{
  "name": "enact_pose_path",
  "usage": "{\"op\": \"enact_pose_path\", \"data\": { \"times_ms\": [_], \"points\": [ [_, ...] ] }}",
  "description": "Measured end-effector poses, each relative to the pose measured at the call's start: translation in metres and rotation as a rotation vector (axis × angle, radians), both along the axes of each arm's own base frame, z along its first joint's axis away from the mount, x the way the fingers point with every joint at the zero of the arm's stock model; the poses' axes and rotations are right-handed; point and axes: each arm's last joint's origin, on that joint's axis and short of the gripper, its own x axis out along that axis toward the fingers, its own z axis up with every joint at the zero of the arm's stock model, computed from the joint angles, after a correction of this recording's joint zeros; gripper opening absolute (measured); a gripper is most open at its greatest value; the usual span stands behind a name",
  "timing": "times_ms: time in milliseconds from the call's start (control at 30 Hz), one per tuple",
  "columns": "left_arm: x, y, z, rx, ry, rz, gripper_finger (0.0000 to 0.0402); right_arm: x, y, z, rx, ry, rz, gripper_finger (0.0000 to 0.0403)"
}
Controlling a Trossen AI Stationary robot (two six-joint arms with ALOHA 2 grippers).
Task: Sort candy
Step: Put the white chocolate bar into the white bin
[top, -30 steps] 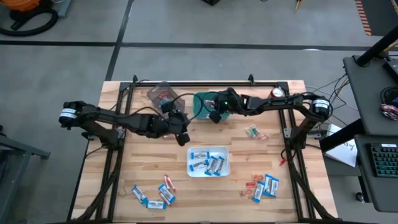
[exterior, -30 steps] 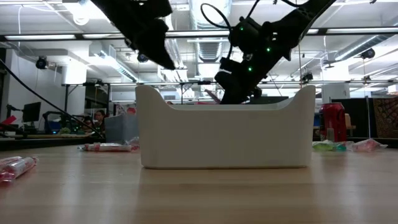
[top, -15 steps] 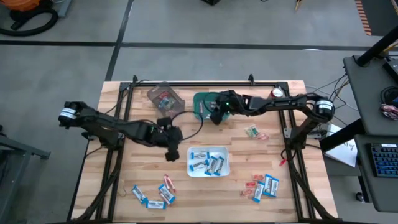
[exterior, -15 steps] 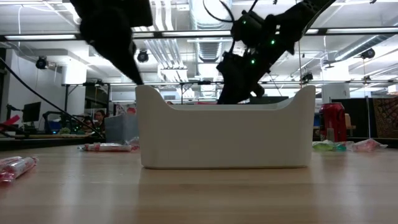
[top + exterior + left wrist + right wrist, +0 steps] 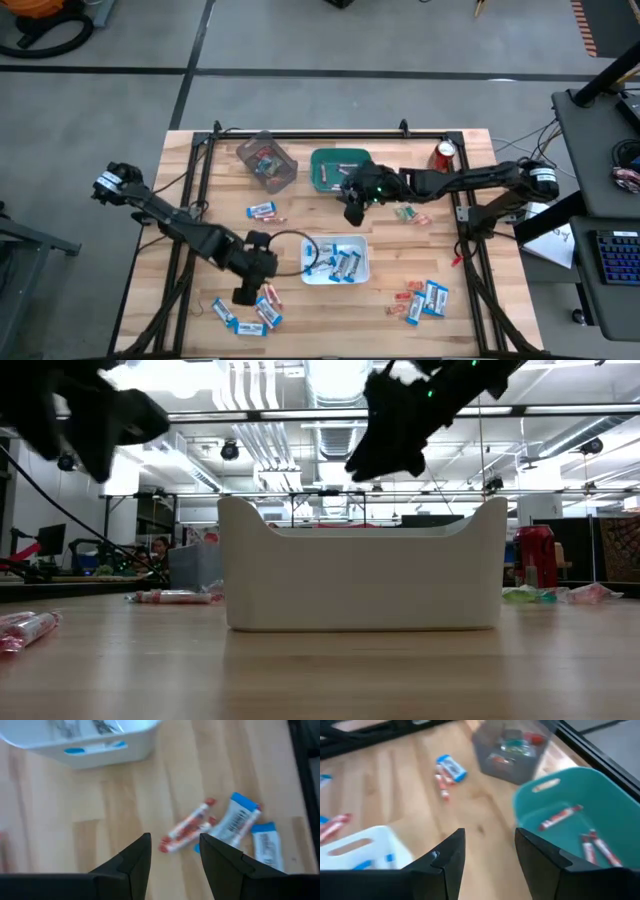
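Observation:
Candy lies in groups on the wooden table: blue-and-white packets and pinkish sticks at the near left [image 5: 245, 310], a packet and a stick left of centre [image 5: 262, 210], green and pink pieces at the right [image 5: 408, 213], and a mixed group at the near right [image 5: 422, 300]. Blue packets fill the white bin [image 5: 352, 275]. Sticks lie in the teal bin [image 5: 570, 820]. My left gripper [image 5: 243, 293] is open and empty, above the near-left sticks [image 5: 187, 827] and packets [image 5: 240, 820]. My right gripper [image 5: 355, 212] is open and empty, between the teal bin [image 5: 322, 160] and the white bin.
A clear grey container [image 5: 266, 158] with sweets stands at the far left of centre. A red can [image 5: 444, 153] stands at the far right. The black frame rails [image 5: 330, 133] run along the table's far and side edges. Bare wood lies at the near centre.
My left gripper has swung from the table's middle, near the grey container, toward the near left edge, and now hangs over the near-left candy. My right gripper has drawn back from over the teal bin toward the near edge.

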Motion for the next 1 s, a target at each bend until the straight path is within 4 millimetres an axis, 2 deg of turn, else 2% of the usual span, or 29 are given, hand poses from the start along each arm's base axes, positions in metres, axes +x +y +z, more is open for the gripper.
{"op": "enact_pose_path", "data": {
  "times_ms": [200, 433, 633, 800, 1000],
  "points": [
    [-0.013, -0.018, -0.003, -0.038, 0.027, 0.027, 0.0150, -0.003, 0.028, 0.008, -0.001, -0.029, 0.085, 0.0162],
    [-0.031, -0.039, -0.005, -0.151, 0.121, 0.113, 0.0150, -0.004, 0.048, 0.009, 0.009, -0.033, 0.143, 0.0159],
    [-0.056, -0.056, -0.008, -0.177, 0.235, 0.202, 0.0150, -0.004, 0.053, 0.009, 0.008, -0.034, 0.154, 0.0159],
    [-0.076, -0.072, -0.008, -0.150, 0.222, 0.129, 0.0155, -0.004, 0.053, 0.009, 0.005, -0.034, 0.155, 0.0157],
    [-0.085, -0.082, -0.016, -0.110, 0.223, 0.097, 0.0199, -0.004, 0.053, 0.009, 0.001, -0.032, 0.157, 0.0157]
  ]
}}
